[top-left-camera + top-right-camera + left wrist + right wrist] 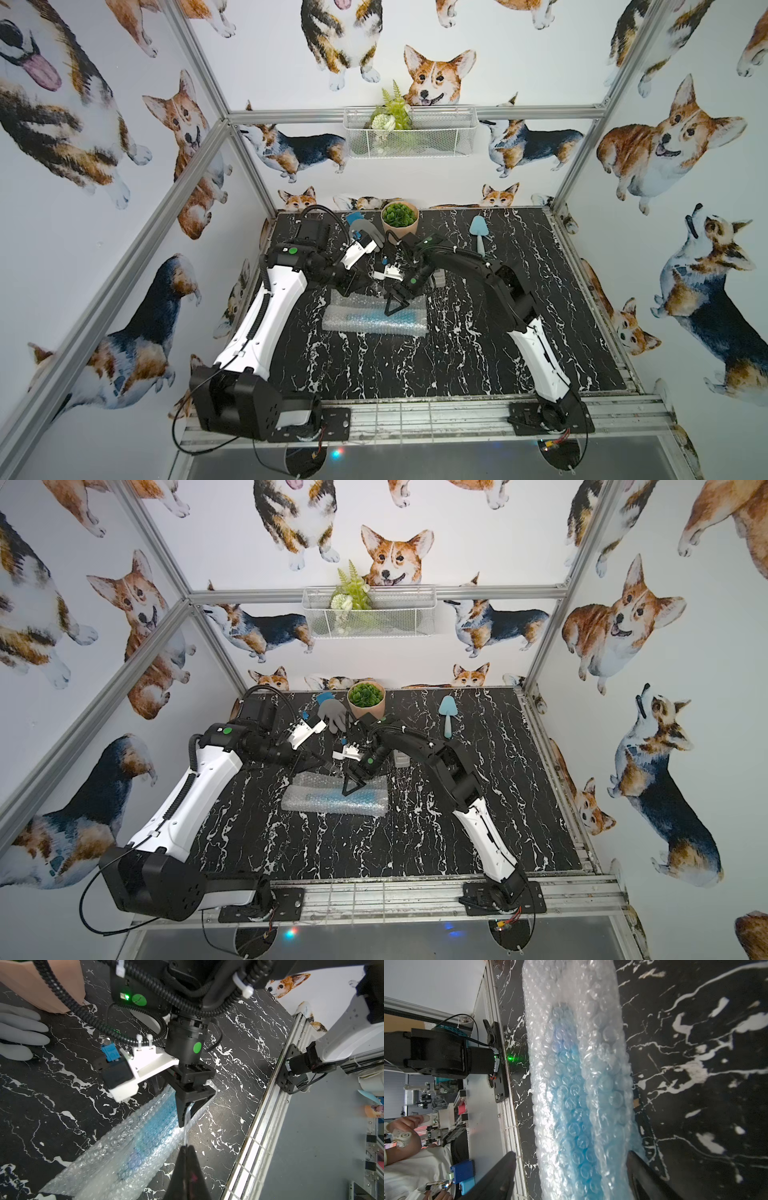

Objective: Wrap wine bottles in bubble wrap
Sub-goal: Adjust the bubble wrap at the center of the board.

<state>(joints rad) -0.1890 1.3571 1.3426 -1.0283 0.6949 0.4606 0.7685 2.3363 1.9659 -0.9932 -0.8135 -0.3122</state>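
Small clear glass bottle of bright blue liquid (374, 320) lies on its side mid-table, rolled inside clear whitish bubble wrap sheet (332, 326), on black white-veined marble tabletop (457, 353). Left gripper (186, 1147): jaws closed, raised above the table. Right gripper (570, 1152): jaws wide apart, 1 each side of the roll.

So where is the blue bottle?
In a top view the bottle lies rolled inside the bubble wrap at mid-table, under the right gripper, on the near side of the plant pot.

Marbled table (498, 353): bubble wrap (365, 328), glove (332, 715), trowel (478, 235).
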